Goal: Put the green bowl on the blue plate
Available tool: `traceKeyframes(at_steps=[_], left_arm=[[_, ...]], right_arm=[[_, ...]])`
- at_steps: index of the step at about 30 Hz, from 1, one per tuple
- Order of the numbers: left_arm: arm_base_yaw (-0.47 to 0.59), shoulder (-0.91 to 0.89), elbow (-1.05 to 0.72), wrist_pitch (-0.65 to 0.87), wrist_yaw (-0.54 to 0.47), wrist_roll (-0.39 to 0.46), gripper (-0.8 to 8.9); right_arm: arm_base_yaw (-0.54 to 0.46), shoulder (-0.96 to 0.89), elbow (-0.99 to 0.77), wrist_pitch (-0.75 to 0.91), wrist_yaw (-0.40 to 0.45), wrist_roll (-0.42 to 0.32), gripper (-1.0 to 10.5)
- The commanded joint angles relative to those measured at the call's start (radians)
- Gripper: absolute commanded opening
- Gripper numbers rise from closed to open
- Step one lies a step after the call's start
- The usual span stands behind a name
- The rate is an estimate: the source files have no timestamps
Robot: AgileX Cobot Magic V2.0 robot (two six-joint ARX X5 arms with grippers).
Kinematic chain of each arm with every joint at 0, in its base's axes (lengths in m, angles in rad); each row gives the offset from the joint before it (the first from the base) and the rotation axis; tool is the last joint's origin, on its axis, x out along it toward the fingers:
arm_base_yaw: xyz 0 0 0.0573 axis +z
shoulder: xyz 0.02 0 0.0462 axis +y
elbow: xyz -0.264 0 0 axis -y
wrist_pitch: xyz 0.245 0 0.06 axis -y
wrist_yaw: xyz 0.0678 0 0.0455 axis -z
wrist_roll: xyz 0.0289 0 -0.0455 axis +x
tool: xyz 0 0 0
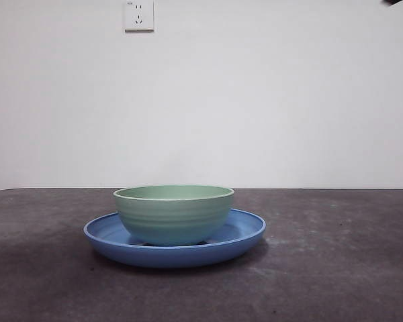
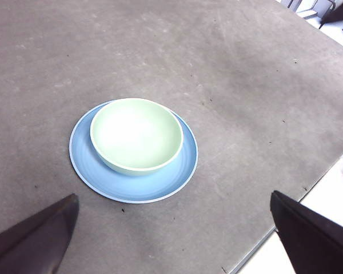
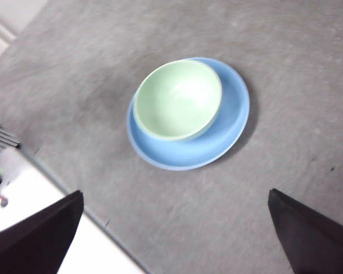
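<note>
The green bowl [image 1: 173,213] stands upright on the blue plate [image 1: 245,231], a little off the plate's middle. Both also show in the left wrist view, bowl [image 2: 136,135] on plate [image 2: 160,185], and in the right wrist view, bowl [image 3: 178,99] on plate [image 3: 231,114]. My left gripper [image 2: 174,240] is open and empty, high above the table and away from the plate. My right gripper [image 3: 177,240] is open and empty, also high and apart from the plate. In the front view only a black tip [image 1: 393,3] shows at the top right corner.
The dark grey table [image 1: 336,268] carries the plate and bowl. A white wall with a socket [image 1: 139,15] stands behind. The table's edge and a white floor show in the left wrist view [image 2: 331,194] and the right wrist view [image 3: 40,194].
</note>
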Motion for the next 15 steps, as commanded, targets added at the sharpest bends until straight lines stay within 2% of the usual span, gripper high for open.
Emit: traceKeyframes(at_steps=[1,5,7,15], left_arm=[[-0.004,0.002,0.008,0.004,0.002,-0.002,5.35],[-0.004,0.002,0.008,0.008,0.002,-0.002,5.35],[-0.004,0.002,0.008,0.007,0.002,-0.002,5.34],[-0.004,0.002,0.008,0.008,0.002,-0.002,5.29]], right_arm=[[0.025,-0.146,-0.074,0.006,0.002,-0.006,5.2],[0.027,-0.376,-0.167,0.002,0.001,-0.002,5.2],[0.027,-0.425,-0.185,-0.002,0.001,0.006,5.2],[0.027,-0.481,-0.196,-0.071,0.001,0.007,5.2]])
